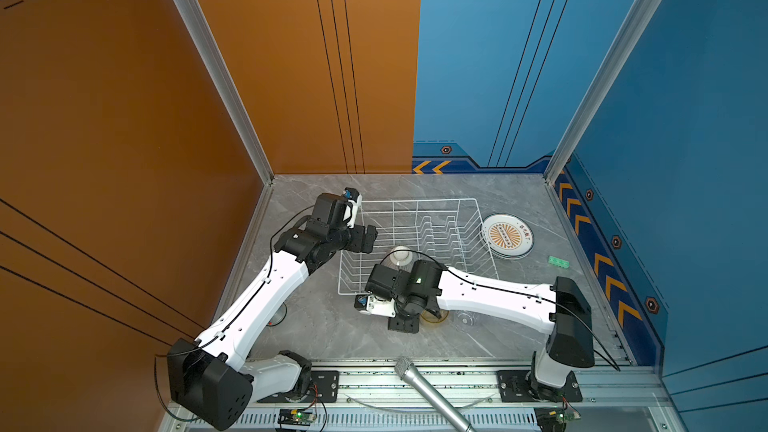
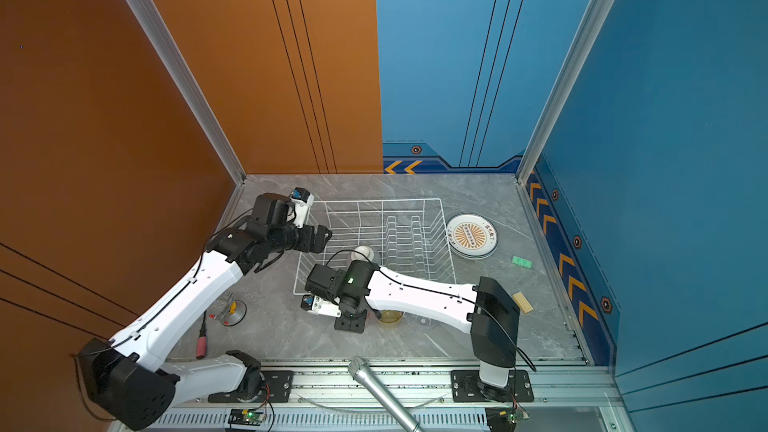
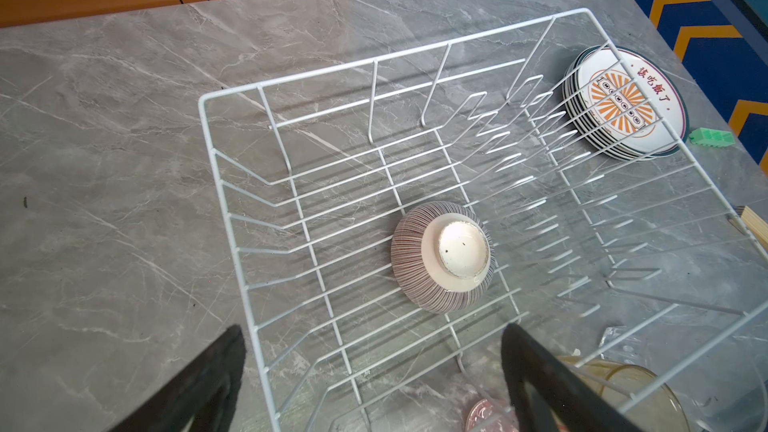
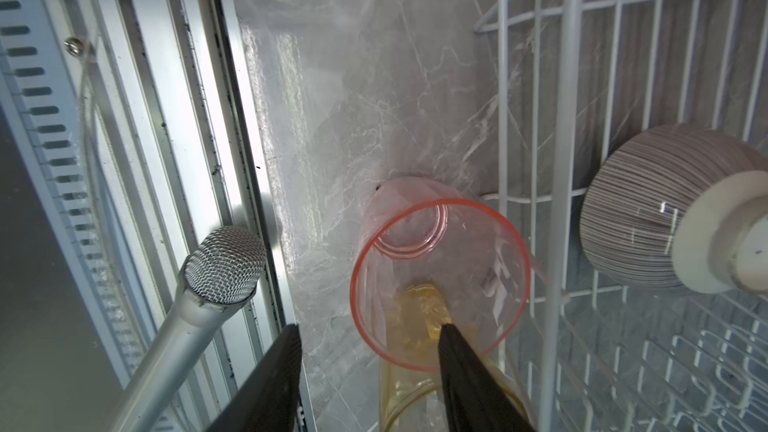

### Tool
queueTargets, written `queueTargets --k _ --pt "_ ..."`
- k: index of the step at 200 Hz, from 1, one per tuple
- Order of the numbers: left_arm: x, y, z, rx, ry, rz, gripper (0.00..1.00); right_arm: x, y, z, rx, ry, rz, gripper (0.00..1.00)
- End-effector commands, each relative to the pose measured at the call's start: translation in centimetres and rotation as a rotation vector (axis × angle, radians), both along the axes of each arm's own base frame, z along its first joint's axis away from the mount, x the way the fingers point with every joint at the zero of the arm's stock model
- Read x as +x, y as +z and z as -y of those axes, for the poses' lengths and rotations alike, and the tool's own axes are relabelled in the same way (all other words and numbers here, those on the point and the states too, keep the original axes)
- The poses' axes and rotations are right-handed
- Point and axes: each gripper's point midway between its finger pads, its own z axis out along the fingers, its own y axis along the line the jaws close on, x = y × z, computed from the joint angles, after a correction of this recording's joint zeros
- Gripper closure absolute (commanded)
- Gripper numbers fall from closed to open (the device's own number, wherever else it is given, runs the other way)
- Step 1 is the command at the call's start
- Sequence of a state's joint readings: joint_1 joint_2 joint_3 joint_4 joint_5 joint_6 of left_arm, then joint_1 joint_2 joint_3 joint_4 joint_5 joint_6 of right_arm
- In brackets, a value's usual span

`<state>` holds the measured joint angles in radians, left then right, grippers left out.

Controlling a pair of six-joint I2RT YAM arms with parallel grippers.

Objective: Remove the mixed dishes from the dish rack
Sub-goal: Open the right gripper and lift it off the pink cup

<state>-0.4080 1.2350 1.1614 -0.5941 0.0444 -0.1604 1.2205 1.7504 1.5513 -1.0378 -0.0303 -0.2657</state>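
Note:
The white wire dish rack holds only a striped bowl, upside down. A stack of plates with an orange sunburst on top lies right of the rack. My left gripper hangs open over the rack's left edge. In front of the rack, my right gripper points down, open. One finger sits within the rim of an upright pink glass, the other outside it. An amber glass and a clear glass stand beside it.
A microphone leans over the front rail. A green block and a wooden block lie at the right. A metal fixture and a red-handled tool sit near the left arm. Walls close three sides.

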Motion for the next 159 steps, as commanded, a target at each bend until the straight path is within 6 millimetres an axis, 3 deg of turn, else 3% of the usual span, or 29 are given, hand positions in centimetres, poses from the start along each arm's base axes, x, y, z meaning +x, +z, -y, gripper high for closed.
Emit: queueTargets --k 1,37,67,116,139,159 --pt "-0.2 -0.5 -0.1 0.037 -0.003 -0.012 0.04 -0.3 1.8 0.5 0.059 -0.003 -0.026 0.47" --pt "-0.3 -0.9 0.5 0.082 -0.021 -0.03 0.05 1.3 4.6 1.4 0.18 -0.08 -0.017 0.44" --pt "-0.3 -1.4 2.0 0.125 -0.065 -0.037 0.06 4.2 7.1 3.2 0.318 -0.232 -0.003 0.35" --pt "-0.1 -2.6 6.0 0.217 -0.175 -0.048 0.06 11.1 10.0 9.3 0.561 -0.64 0.049 0.27" --pt "0.2 -3.2 8.0 0.239 -0.221 -0.056 0.07 13.4 10.1 12.1 0.618 -0.788 0.075 0.26" --pt "0.4 -3.5 9.6 0.246 -0.25 -0.058 0.07 14.2 9.8 13.2 0.63 -0.846 0.078 0.25"
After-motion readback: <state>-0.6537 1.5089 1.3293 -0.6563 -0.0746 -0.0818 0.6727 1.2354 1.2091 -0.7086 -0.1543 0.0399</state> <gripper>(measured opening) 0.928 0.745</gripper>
